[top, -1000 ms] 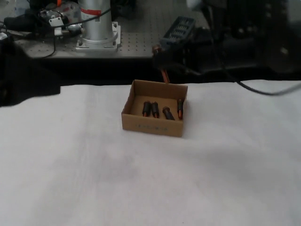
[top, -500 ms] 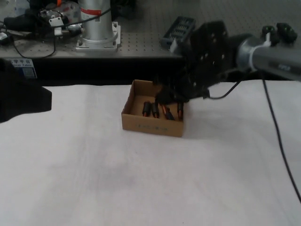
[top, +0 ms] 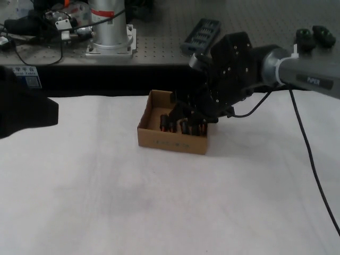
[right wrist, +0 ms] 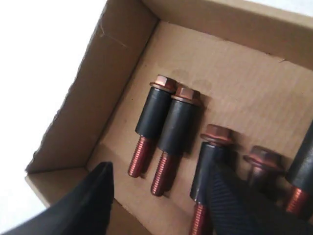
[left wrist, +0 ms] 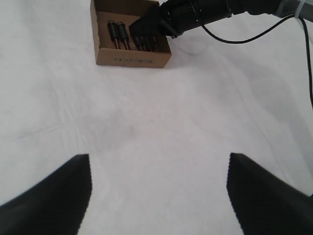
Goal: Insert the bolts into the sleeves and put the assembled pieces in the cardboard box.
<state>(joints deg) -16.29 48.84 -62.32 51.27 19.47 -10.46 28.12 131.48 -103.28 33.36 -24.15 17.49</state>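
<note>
The right gripper [right wrist: 159,171], spread open, hangs over the cardboard box [top: 170,142] from two o'clock; depositing looks done, so next calls for a straight lift clear.

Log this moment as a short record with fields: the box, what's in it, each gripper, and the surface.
box: cardboard box, open at the top, standing on a white cloth
contents: bolts in black sleeves, lying flat; two lie side by side near one wall, with more beside them
right gripper: open, over the box, close above the pieces
left gripper: open, above bare cloth, well away from the box
</note>
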